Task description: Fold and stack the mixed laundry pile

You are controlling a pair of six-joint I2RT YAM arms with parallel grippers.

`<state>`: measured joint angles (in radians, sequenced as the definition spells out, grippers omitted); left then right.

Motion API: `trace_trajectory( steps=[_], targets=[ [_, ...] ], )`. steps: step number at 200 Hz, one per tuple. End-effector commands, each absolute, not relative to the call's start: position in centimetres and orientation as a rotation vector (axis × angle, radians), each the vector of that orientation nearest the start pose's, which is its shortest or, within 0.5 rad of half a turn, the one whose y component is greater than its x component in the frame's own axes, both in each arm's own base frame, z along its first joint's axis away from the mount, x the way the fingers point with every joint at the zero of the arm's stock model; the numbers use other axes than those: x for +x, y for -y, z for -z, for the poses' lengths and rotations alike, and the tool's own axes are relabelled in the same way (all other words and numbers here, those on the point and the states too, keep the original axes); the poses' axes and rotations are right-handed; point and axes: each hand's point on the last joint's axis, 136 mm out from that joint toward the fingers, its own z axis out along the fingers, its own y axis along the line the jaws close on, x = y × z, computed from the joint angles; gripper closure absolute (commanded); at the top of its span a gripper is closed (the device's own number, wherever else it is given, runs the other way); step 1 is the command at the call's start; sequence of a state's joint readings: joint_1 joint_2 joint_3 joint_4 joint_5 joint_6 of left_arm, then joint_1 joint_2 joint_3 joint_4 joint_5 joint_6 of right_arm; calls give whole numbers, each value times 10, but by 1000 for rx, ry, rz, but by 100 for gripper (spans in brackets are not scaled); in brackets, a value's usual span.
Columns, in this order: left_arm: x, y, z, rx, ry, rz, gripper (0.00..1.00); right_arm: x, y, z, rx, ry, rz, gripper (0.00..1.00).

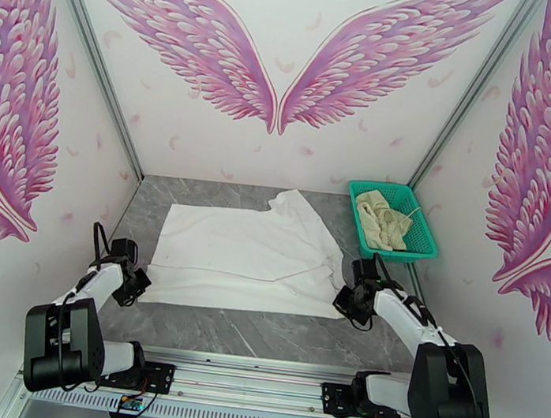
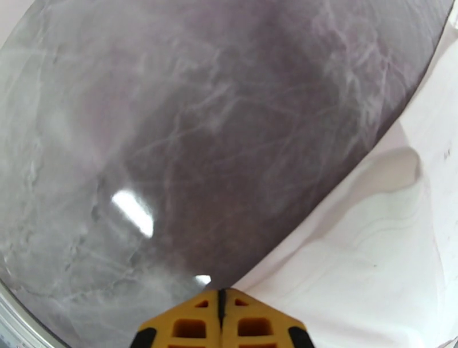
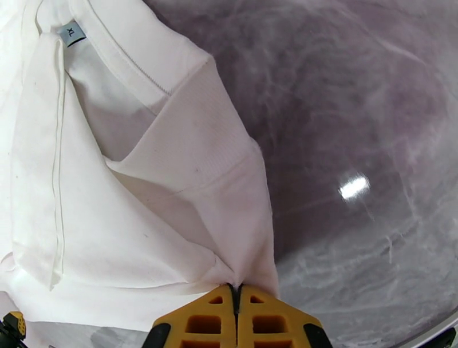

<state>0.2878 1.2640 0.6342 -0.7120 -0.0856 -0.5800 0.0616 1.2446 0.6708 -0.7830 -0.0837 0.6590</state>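
Left fingers [image 2: 189, 327], right fingers [image 3: 200, 324] low at shirt [image 1: 246, 258] corners

Noted grey veined desk [image 1: 261, 331] bearing white shirt [image 1: 246, 258], spread mostly flat between left hand [image 1: 137, 285] and right hand [image 1: 346, 304]. Found teal basket [image 1: 423, 237] standing beyond right hand.

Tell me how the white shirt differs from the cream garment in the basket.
The large white cloth shirt lies spread across the grey marble table; the cream-beige cloth garment sits crumpled inside the teal-green plastic mesh basket. The shirt covers far more area than the garment. Both are soft, pale cloth.
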Motion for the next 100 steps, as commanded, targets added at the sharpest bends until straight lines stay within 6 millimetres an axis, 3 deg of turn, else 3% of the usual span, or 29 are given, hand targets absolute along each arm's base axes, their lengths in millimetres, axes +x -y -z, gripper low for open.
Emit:
trace_trajectory(
  steps=[1,19,40,54,72,89,100],
  targets=[
    [202,-93,-43,-1309,-2565,-192,48,200,-11,-46,937,-2835,-93,82],
    [204,-99,-57,-1303,-2524,-215,26,207,-6,-70,914,-2767,-81,60],
    [220,-102,-82,-1237,-2490,-184,22,224,-5,-96,857,-2738,-73,53],
    [254,-93,-103,-1097,-2467,-59,29,245,-10,-110,801,-2711,-100,52],
    [302,-65,-125,-866,-2505,39,33,282,-27,-121,705,-2707,-126,52],
    [349,-25,-132,-651,-2553,116,34,318,-57,-119,605,-2730,-174,52],
    [378,1,-121,-540,-2597,170,35,340,-76,-111,554,-2739,-197,52]
  ],
)
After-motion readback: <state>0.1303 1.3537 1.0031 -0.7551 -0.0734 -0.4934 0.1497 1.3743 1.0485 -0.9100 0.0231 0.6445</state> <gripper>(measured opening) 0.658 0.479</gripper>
